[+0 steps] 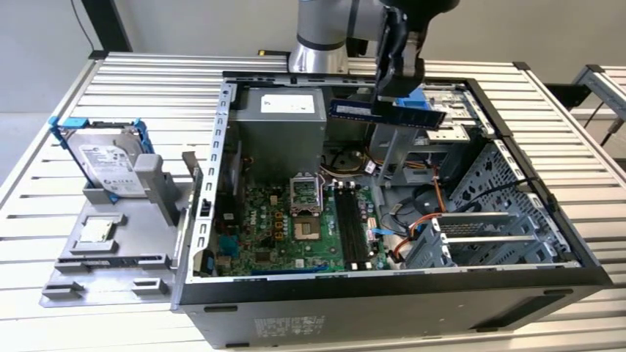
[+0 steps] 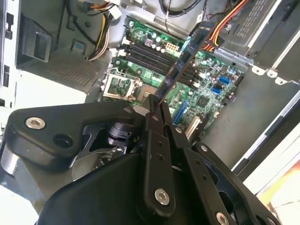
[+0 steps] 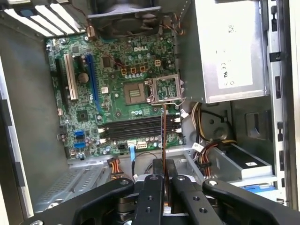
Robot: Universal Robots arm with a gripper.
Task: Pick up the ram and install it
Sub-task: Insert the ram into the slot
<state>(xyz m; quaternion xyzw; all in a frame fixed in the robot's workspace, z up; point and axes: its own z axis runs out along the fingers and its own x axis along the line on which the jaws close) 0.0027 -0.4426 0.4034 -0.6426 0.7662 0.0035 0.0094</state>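
Observation:
My gripper (image 1: pixel 399 94) hangs above the back of the open computer case (image 1: pixel 391 293), shut on the ram (image 1: pixel 386 111). The ram is a long blue stick with dark chips, held lying level and well above the motherboard (image 1: pixel 293 227). In both wrist views I see it running out from between the black fingers (image 2: pixel 154 126): the ram (image 2: pixel 185 56) in the second wrist view, the ram (image 3: pixel 163 133) in the first. The black memory slots (image 1: pixel 354 220) lie on the board below, also the memory slots (image 3: pixel 136 126).
A hard drive in a light-blue bracket (image 1: pixel 102 158) leans on a grey fixture at the exterior view's left. Inside the case are a grey power supply (image 1: pixel 278 121), a bare processor socket (image 1: pixel 303 192), orange cables (image 1: pixel 430 213) and a metal drive cage (image 1: pixel 489 235).

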